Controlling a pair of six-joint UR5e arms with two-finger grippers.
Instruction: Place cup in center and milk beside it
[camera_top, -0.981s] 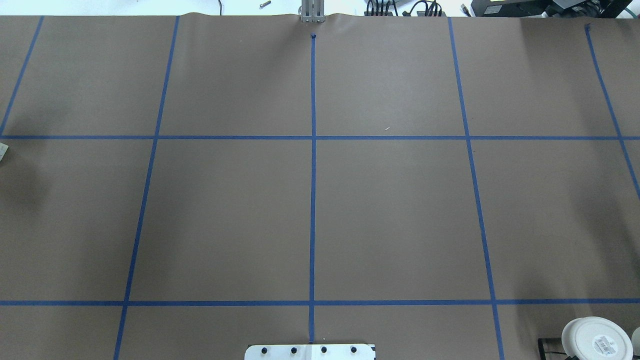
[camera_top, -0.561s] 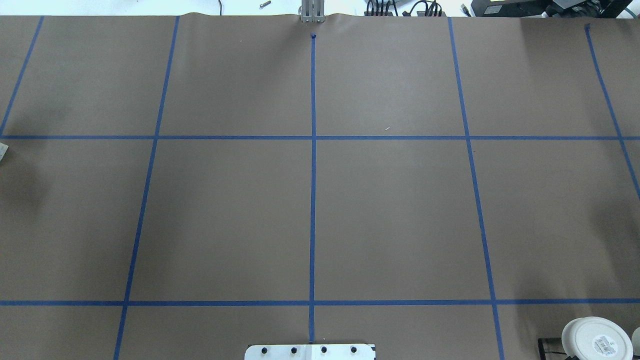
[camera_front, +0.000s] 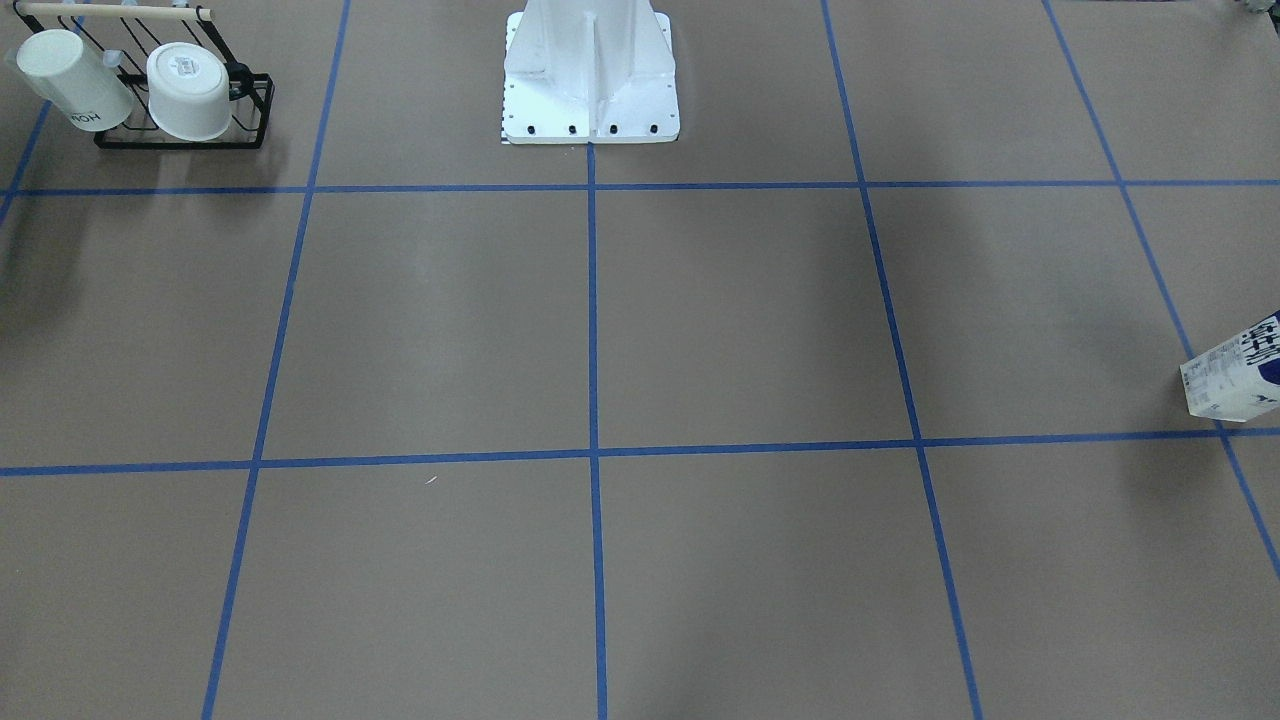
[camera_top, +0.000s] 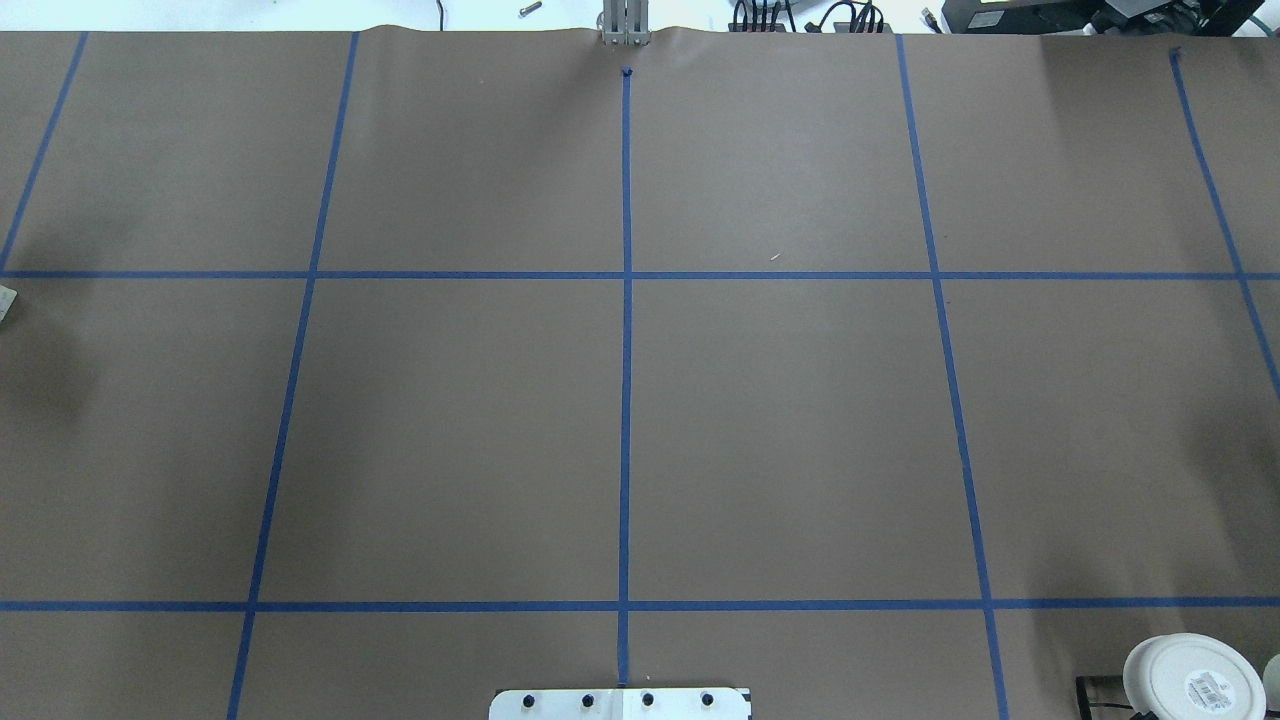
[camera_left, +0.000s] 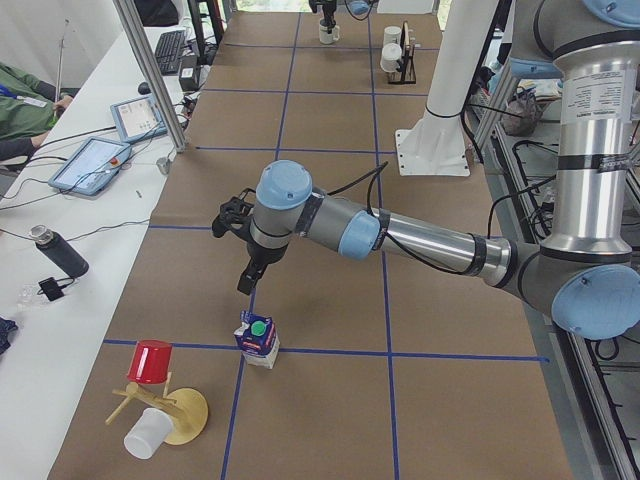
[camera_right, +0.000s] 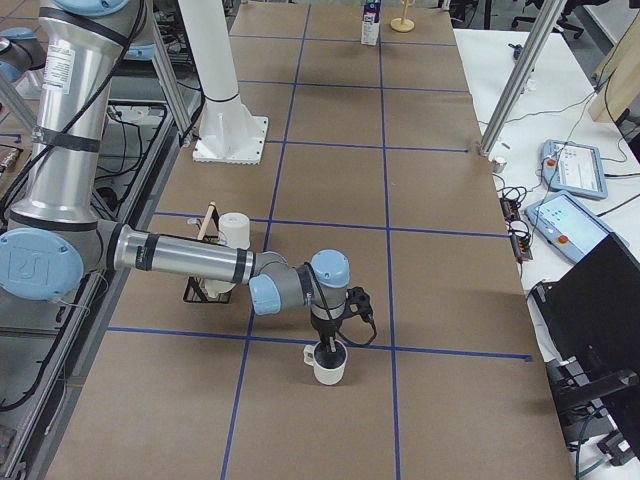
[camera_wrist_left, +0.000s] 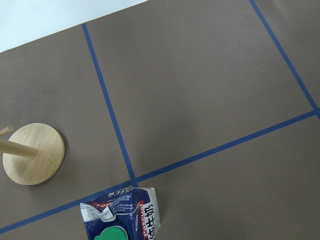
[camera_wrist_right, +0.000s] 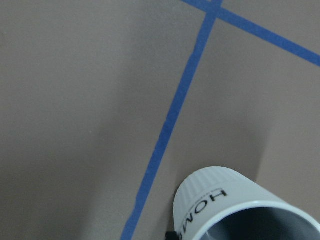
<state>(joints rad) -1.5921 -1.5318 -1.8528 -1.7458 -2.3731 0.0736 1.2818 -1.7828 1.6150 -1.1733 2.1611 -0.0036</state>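
The milk (camera_left: 258, 338), a blue-and-white carton with a green cap, stands upright near the table's left end; it also shows in the left wrist view (camera_wrist_left: 122, 217) and at the front-facing view's right edge (camera_front: 1235, 375). My left gripper (camera_left: 243, 287) hovers just above and beyond it; I cannot tell if it is open or shut. The cup (camera_right: 327, 362), a white mug with a grey inside and dark lettering (camera_wrist_right: 240, 210), stands near the table's right end. My right gripper (camera_right: 330, 347) is at its rim, a finger seemingly inside; I cannot tell its state.
A black wire rack (camera_front: 180, 135) holds two other white cups near the robot base (camera_front: 590, 90). A wooden cup stand (camera_left: 185, 415) with a red cup (camera_left: 150, 360) and a white cup (camera_left: 148, 432) stands beside the milk. Blue tape lines grid the brown table.
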